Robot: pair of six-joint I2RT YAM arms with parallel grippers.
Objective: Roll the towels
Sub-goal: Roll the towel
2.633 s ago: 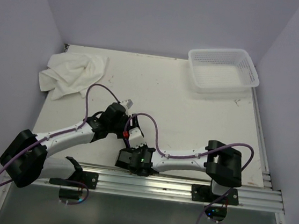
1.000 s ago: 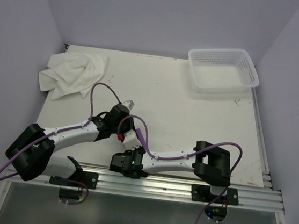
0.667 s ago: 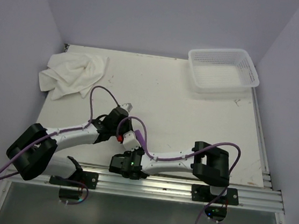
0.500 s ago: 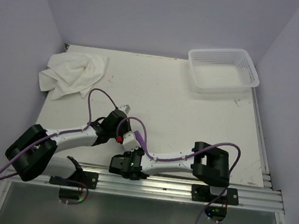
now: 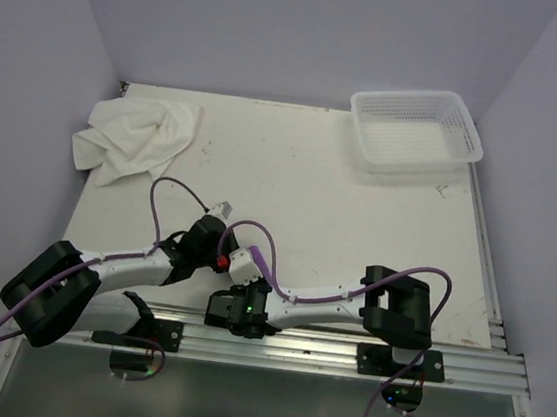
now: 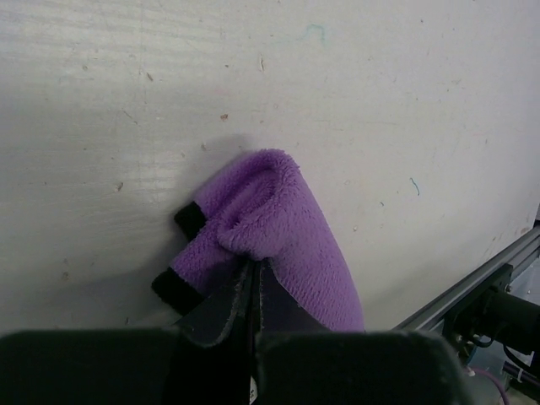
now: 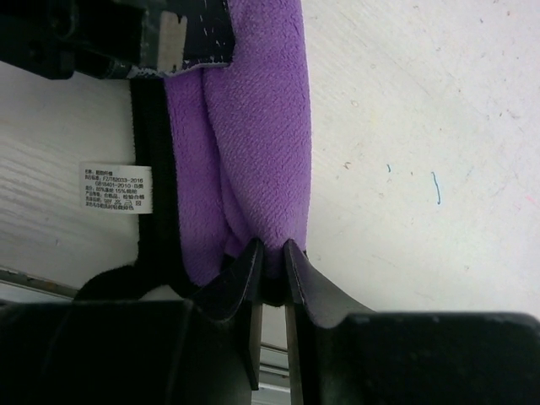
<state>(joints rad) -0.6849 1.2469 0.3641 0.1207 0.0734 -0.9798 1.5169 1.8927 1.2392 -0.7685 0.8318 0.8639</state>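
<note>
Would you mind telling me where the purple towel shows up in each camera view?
Top external: partly visible as a purple strip where the left arm and right arm meet near the front edge.
Left wrist: the purple towel sits bunched at centre.
Right wrist: it runs from top centre-left down past the middle.
Shared landmark: the white table, in all three.

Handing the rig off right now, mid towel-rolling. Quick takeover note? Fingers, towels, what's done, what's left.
Left gripper: fingers shut on the purple towel.
Right gripper: fingers pinching a fold of the same towel.
The purple towel lies at the near edge of the table, between the two wrists. It is bunched into a loose fold, not a tidy roll.
White towel: crumpled in the far left corner, neither gripper on it.
Basket: far right.
Done: no roll finished.
Left: finish the purple roll, then roll the white one.
</note>
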